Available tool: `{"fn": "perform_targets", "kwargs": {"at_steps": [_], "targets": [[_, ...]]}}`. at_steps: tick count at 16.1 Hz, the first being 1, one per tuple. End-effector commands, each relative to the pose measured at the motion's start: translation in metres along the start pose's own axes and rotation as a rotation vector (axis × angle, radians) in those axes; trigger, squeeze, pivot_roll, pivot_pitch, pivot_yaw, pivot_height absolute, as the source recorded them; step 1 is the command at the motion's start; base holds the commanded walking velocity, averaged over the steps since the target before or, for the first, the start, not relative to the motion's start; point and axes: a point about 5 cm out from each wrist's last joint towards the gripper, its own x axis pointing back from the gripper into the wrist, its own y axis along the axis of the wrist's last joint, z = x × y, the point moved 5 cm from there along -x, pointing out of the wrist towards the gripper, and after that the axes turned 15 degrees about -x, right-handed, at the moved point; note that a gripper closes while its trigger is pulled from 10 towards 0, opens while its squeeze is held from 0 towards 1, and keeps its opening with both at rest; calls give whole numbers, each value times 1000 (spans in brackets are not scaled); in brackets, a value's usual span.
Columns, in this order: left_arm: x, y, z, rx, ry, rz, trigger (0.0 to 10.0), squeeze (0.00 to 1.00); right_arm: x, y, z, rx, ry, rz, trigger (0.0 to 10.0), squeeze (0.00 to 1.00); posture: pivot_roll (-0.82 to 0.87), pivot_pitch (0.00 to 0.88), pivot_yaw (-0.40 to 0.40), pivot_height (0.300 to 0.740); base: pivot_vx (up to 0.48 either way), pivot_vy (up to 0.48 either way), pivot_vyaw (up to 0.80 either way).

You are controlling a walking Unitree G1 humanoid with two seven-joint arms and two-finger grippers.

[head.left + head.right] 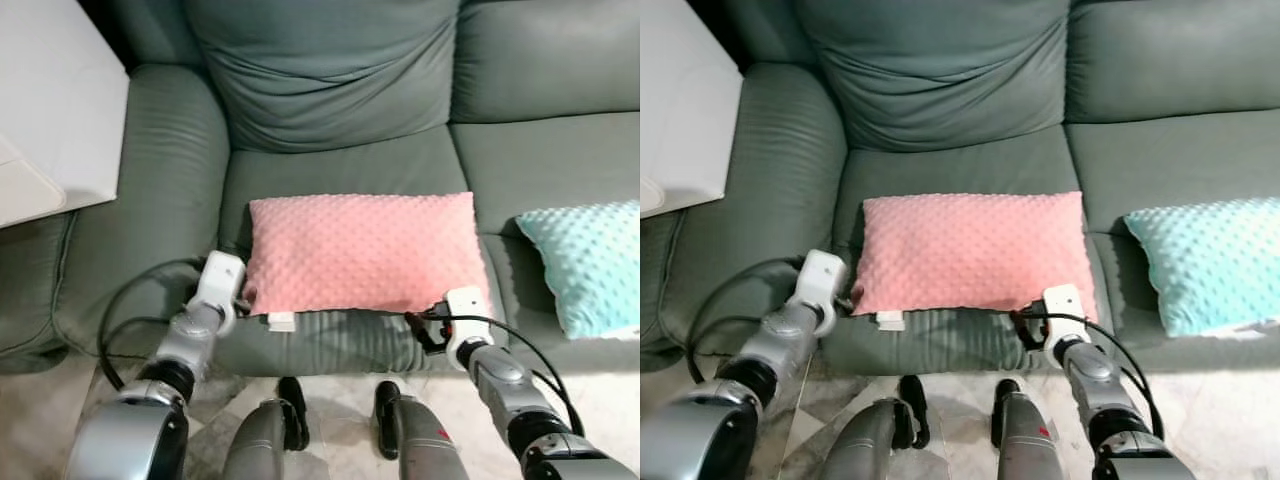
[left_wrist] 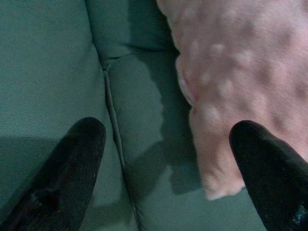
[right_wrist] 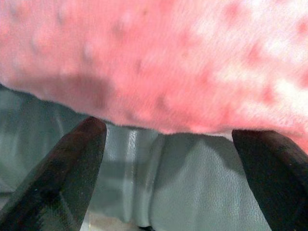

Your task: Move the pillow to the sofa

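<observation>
The pink pillow (image 1: 362, 252) is seen in the middle of the frame, lying flat on the seat of the green sofa (image 1: 330, 90). So the pillow is already put down, and the step now looks like letting go & backing off.

The left claw (image 2: 168, 159) is spread wide at the pillow's lower left corner; nothing is pinched. One finger is over the sofa seat, the other just beside the pink edge. The right claw (image 3: 173, 159) is spread too, below the pillow's lower right edge, w/ nothing held.

Next, both claws prob. need to be pulled straight back, so the pillow isn't dragged off the seat's front edge.

A blue pillow (image 1: 585, 262) lies at the right, apart from the pink one. Room is left behind the pillow, up to the back cushion.
</observation>
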Motion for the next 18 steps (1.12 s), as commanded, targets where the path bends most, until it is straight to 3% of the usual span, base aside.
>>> {"fn": "perform_targets", "kwargs": {"at_steps": [1, 9, 14, 18], "targets": [[5, -31, -19, 19, -43, 92, 10000, 0, 6, -27, 2, -6, 0, 77, 10000, 0, 41, 436, 150, 740, 0, 0, 0], [2, -17, -18, 11, -27, 75, 10000, 0, 0, -15, 1, 98, -27, 71, 10000, 0, 52, 446, 154, 740, 0, 0, 0], [0, -9, -16, 17, -9, 50, 10000, 0, -1, -8, -1, 106, -34, 45, 10000, 0, 37, 425, 148, 740, 0, 0, 0], [1, -9, -9, 52, 2, 21, 10000, 0, 3, -11, 0, 90, -6, 12, 10000, 0, 3, 353, 135, 740, 0, 0, 0]]}}
